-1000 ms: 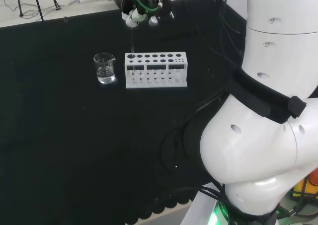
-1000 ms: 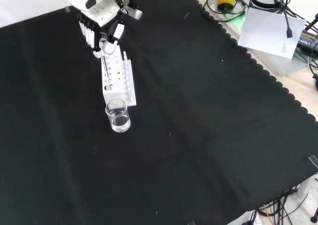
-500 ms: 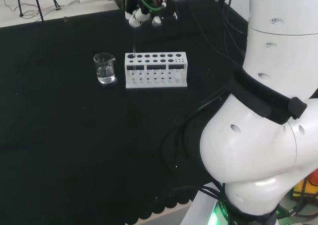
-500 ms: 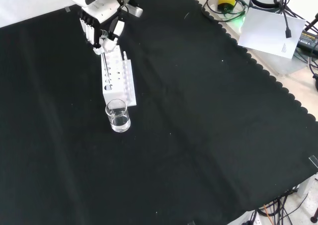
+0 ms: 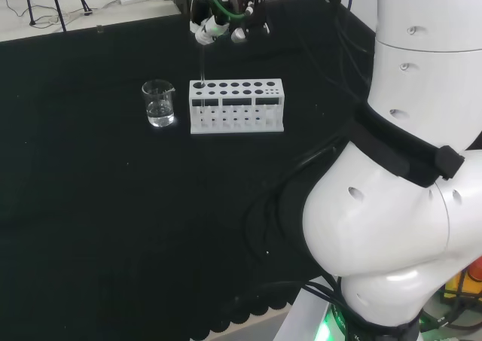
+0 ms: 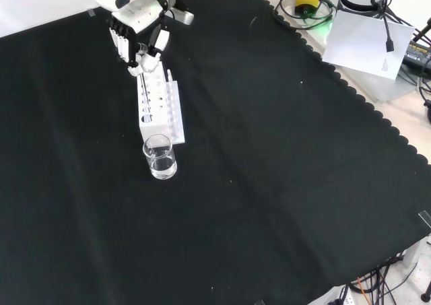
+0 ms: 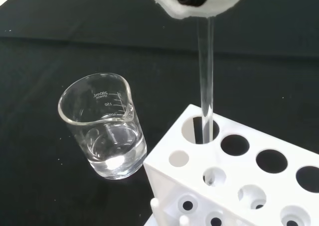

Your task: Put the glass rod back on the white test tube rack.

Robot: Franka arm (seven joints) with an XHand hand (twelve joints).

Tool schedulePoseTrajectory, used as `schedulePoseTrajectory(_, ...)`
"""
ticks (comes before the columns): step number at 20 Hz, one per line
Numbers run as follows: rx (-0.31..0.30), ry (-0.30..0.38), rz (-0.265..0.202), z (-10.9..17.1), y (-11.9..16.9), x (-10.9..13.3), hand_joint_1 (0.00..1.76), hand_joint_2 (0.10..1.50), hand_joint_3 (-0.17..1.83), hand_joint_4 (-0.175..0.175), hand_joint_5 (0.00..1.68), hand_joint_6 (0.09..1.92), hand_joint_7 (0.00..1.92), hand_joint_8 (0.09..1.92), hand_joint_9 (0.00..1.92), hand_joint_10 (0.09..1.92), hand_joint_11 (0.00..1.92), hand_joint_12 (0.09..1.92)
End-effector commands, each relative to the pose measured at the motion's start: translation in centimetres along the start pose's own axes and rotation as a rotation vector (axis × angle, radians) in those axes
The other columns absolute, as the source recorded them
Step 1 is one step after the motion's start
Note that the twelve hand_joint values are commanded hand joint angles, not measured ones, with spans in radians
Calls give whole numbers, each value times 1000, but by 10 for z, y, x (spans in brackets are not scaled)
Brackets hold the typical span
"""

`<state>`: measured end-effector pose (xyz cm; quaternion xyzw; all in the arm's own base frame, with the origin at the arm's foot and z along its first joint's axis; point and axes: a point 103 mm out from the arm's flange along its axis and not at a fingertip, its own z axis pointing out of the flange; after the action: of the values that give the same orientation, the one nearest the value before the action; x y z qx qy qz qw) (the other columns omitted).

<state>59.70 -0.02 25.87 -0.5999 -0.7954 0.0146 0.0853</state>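
In the head view, the beaker (image 5: 159, 104) stands just left of the rack (image 5: 236, 106); open cloth (image 5: 113, 205) elsewhere.

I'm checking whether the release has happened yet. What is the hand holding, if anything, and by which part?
The hand holds the glass rod by its upper end, while the rod's lower end sits in a corner hole of the white test tube rack.

Graduation marks on the beaker (image 7: 102, 133) — volume scale, small print
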Motion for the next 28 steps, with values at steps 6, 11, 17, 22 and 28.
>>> schedulePoseTrajectory(6, 31, 81, -22, -1, -4, -6, 1308, 1044, -82, -175, 1132, 537, 1350, 624, 1754, 833, 1570, 902)
schedulePoseTrajectory(11, 29, 90, -16, -4, -5, -5, 1335, 951, -173, -175, 869, 878, 1351, 374, 1792, 847, 1694, 925)
schedulePoseTrajectory(17, 20, 92, -14, -10, -7, -3, 1352, 932, -175, -175, 664, 921, 1093, 710, 1793, 887, 1721, 991)
schedulePoseTrajectory(22, 5, 85, -7, -21, -10, -2, 1362, 928, -175, -175, 639, 911, 1072, 721, 1796, 899, 1723, 1004)
schedulePoseTrajectory(28, -17, 73, 6, -35, -19, -3, 1367, 928, -175, -175, 635, 898, 1062, 730, 1795, 935, 1723, 1031)
